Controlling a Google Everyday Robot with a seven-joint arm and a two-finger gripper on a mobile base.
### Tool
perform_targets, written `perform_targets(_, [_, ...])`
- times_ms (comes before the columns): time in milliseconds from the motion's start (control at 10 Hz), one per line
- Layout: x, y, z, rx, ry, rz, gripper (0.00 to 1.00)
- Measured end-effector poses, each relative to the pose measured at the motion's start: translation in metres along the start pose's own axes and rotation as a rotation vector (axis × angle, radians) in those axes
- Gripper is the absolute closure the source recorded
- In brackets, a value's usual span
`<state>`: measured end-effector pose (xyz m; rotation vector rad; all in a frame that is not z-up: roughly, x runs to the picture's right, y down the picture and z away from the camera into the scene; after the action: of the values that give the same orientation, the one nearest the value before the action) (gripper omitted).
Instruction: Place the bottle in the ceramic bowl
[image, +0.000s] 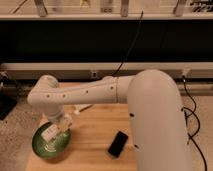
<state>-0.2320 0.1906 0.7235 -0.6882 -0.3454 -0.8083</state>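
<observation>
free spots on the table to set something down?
Bare wood lies between the ceramic bowl and the black phone, and behind the phone up to the arm. The left end is crowded: the gripper hangs over the bowl with the bottle.

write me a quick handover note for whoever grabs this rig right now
Gripper: over the green ceramic bowl, at the table's front left corner.
Bottle: white, at the gripper, above the bowl's inside; not clearly resting in it.
Black phone: lies on the table right of the bowl, untouched.
Done: bottle carried to the bowl.
Left: lower it, release, withdraw the arm.
</observation>
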Motion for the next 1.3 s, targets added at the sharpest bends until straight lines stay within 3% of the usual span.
perform_targets(500, [-0.032,-0.008,0.016,-0.018,-0.031,-0.08,1.0])
perform_targets(800, [-0.04,-0.012,0.029,-0.032,-0.043,-0.102,1.0])
perform_targets(1000, [-0.043,-0.014,0.035,-0.037,-0.042,-0.109,0.91])
perform_targets(1300, [-0.042,-0.014,0.041,-0.037,-0.039,-0.109,0.59])
